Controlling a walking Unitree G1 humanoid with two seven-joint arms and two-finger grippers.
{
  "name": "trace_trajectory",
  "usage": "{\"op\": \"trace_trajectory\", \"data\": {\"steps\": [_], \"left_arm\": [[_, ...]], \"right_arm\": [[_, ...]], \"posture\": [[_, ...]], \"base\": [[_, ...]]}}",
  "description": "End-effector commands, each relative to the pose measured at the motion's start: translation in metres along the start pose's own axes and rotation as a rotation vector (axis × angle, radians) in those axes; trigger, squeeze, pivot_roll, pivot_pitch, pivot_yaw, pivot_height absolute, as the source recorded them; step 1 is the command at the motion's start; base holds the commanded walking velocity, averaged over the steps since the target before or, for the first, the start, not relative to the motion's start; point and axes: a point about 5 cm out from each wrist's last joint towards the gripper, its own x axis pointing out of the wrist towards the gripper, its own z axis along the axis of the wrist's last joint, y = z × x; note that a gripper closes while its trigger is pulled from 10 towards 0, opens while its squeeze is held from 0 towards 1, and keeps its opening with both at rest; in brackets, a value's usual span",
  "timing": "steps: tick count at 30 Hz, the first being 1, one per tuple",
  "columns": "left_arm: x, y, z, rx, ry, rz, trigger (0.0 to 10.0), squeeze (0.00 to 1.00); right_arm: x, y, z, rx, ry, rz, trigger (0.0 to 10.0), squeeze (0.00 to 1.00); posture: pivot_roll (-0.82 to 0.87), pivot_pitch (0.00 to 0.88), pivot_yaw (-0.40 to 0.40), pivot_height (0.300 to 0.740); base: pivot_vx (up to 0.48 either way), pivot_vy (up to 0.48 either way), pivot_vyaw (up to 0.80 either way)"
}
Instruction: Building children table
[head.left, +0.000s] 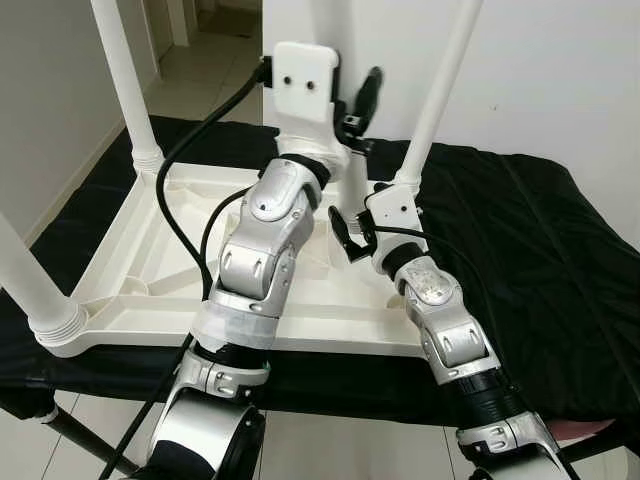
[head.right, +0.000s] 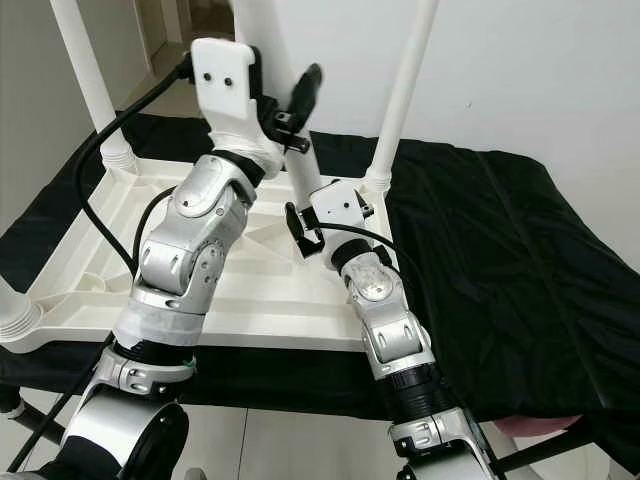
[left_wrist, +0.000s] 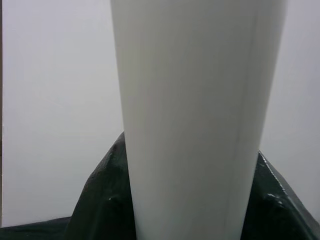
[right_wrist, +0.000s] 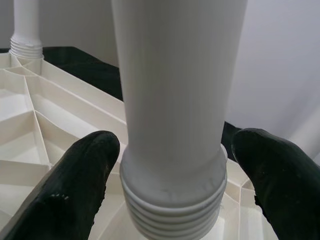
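Observation:
The white children's table (head.left: 150, 260) lies upside down on a black cloth. Three legs stand screwed in: far left (head.left: 125, 80), near left (head.left: 25, 280), far right (head.left: 440, 90). A fourth white leg (head.right: 262, 30) stands upright over the ribbed underside near the right side. My left gripper (head.right: 290, 95) is shut on this leg high up, and the leg (left_wrist: 200, 125) is close before the left wrist camera. My right gripper (head.right: 300, 225) is open at the leg's foot. Its fingers (right_wrist: 80, 185) stand either side of the threaded end (right_wrist: 175, 200), apart from it.
The black cloth (head.left: 540, 250) covers the low platform and stretches wide to the right of the table. A white wall (head.left: 560, 70) rises behind. Tiled floor (head.left: 50, 440) runs along the near edge, and a corridor (head.left: 195, 60) opens at the far left.

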Motion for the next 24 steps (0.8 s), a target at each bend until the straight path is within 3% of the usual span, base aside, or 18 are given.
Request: {"op": "trace_trajectory", "data": {"steps": [1,6,22,23,24], "left_arm": [[-0.005,-0.02,-0.011,-0.121,0.017,-0.005,10.0,0.0],[-0.007,-0.031,-0.012,-0.145,0.029,-0.043,10.0,0.0],[-0.009,-0.037,-0.011,-0.169,0.035,-0.058,10.0,0.0],[-0.009,-0.038,-0.01,-0.168,0.033,-0.062,10.0,0.0],[-0.009,-0.038,-0.01,-0.169,0.032,-0.064,10.0,0.0]], "right_arm": [[0.002,-0.002,0.0,-0.003,-0.004,-0.015,10.0,0.0],[0.009,-0.001,0.004,-0.002,-0.034,-0.015,10.0,0.0],[0.012,0.001,0.007,0.049,-0.08,-0.011,10.0,0.0],[0.012,0.0,0.006,0.051,-0.078,-0.011,4.9,0.0],[0.012,-0.001,0.005,0.048,-0.076,-0.014,3.4,0.0]], "posture": [[-0.02,0.0,-0.068,0.74],[-0.01,0.0,-0.067,0.74],[-0.01,0.0,-0.064,0.74],[-0.01,0.0,-0.065,0.74],[-0.01,0.0,-0.064,0.74]], "base": [[0.0,0.0,0.0],[0.0,0.0,0.0],[0.0,0.0,0.0],[0.0,0.0,0.0],[0.0,0.0,0.0]]}}
